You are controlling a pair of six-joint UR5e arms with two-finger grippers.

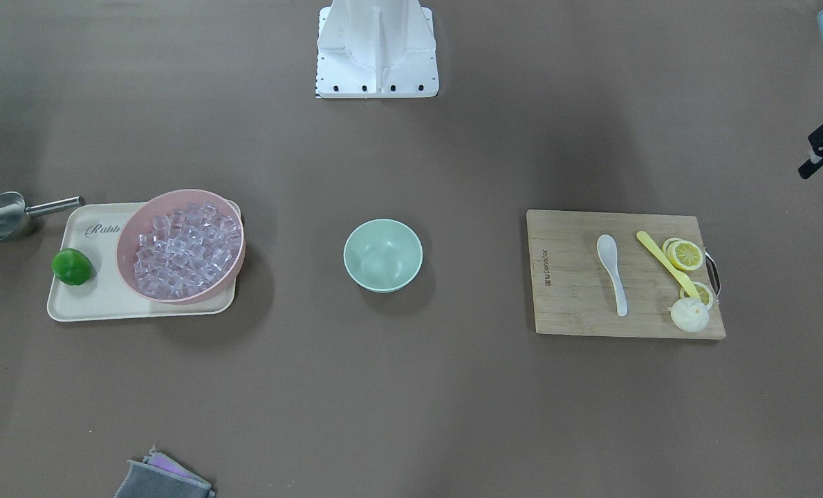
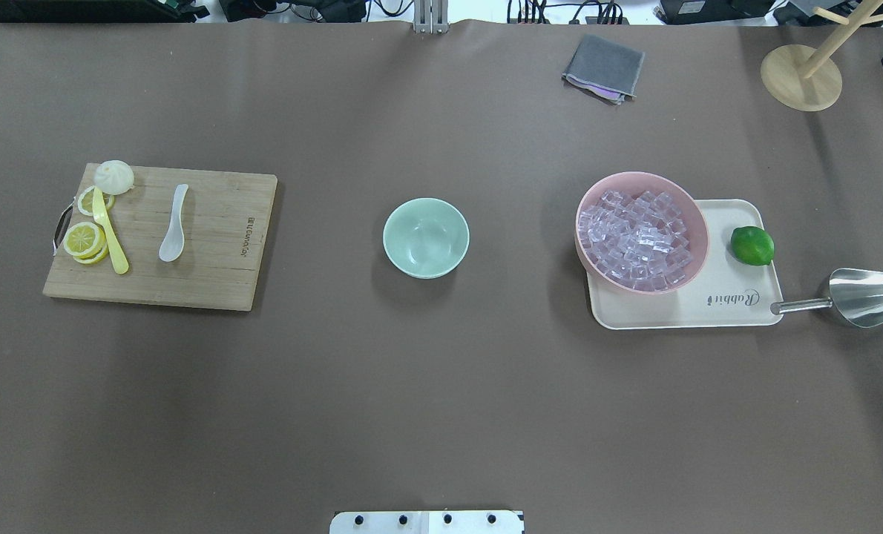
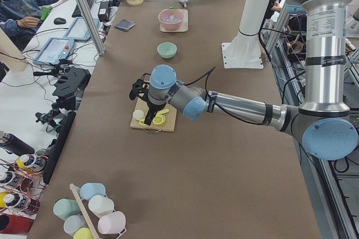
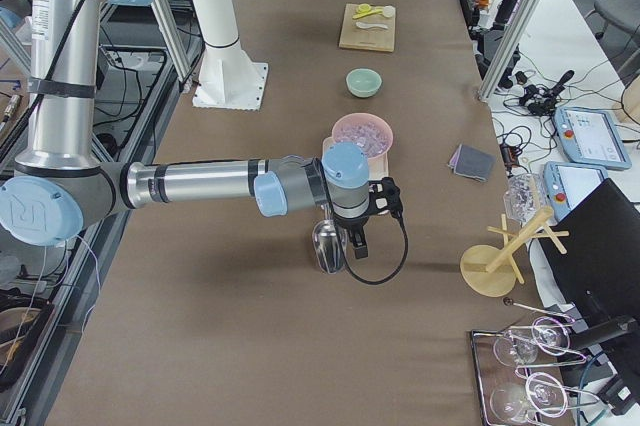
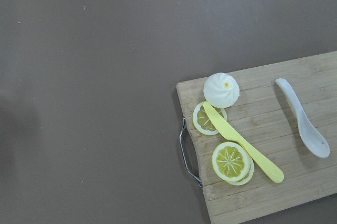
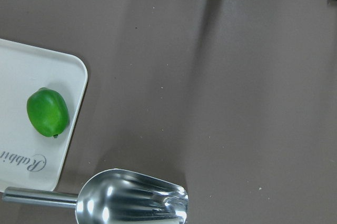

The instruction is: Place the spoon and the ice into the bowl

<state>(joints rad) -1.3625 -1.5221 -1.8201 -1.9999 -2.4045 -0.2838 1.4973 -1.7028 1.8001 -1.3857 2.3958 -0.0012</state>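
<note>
Robotics lab: seated operator (image 3: 25,3), teach pendants (image 4: 590,136).

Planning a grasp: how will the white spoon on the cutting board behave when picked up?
The spoon looks glossy and solid, so probably stiff, light and slippery. Lying flat on the cutting board, its thin handle may be fiddly to pinch. Its rounded scoop might rock if nudged.

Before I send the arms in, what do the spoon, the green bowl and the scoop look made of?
Spoon: glossy white, slightly translucent; ceramic or plastic, can't tell.
Bowl: smooth satin mint, soft sheen; likely plastic or melamine.
Scoop: polished metal, mirror-like reflections.
</note>
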